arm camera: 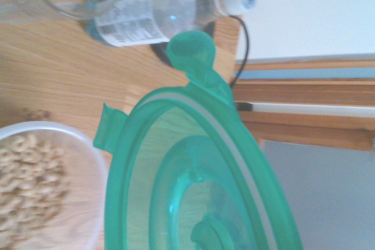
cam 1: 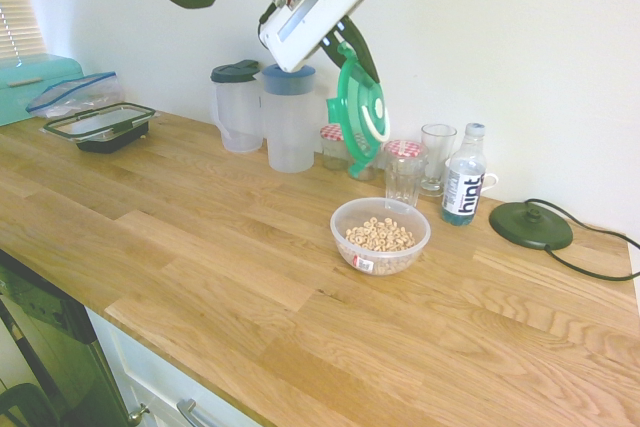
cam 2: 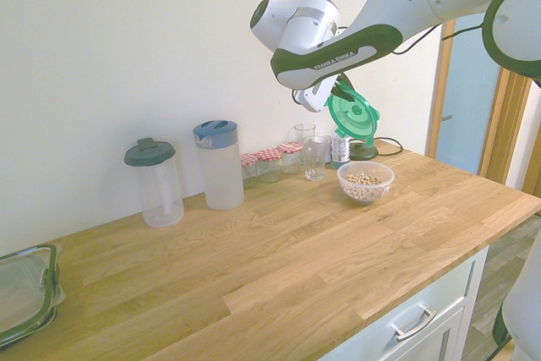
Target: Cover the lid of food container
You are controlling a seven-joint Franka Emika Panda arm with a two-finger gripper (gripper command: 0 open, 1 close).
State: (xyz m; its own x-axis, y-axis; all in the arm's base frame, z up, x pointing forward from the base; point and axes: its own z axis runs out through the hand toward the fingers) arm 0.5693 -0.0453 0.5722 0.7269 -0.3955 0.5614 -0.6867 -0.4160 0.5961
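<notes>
The round green translucent lid [cam 1: 360, 112] hangs on edge in the air, held at its upper rim by my gripper [cam 1: 345, 50], which is shut on it. It is also visible from the other side as the lid [cam 2: 353, 116] under the gripper [cam 2: 340, 90]. The lid [arm camera: 199, 180] fills the lower middle of the wrist view. The food container [cam 1: 380, 235], a small clear bowl of cereal rings with a red-and-white label, stands on the wooden counter below and in front of the lid. The bowl [cam 2: 365, 181] sits apart from the lid, and its rim [arm camera: 64, 139] shows in the wrist view.
Behind the bowl stand two glasses [cam 1: 405, 172], a water bottle [cam 1: 464, 175], small jars [cam 1: 333, 145] and two tall plastic jugs [cam 1: 289, 117]. A dark round base [cam 1: 531, 225] with a cord lies at the right. A rectangular black-rimmed container [cam 1: 100, 125] sits far left.
</notes>
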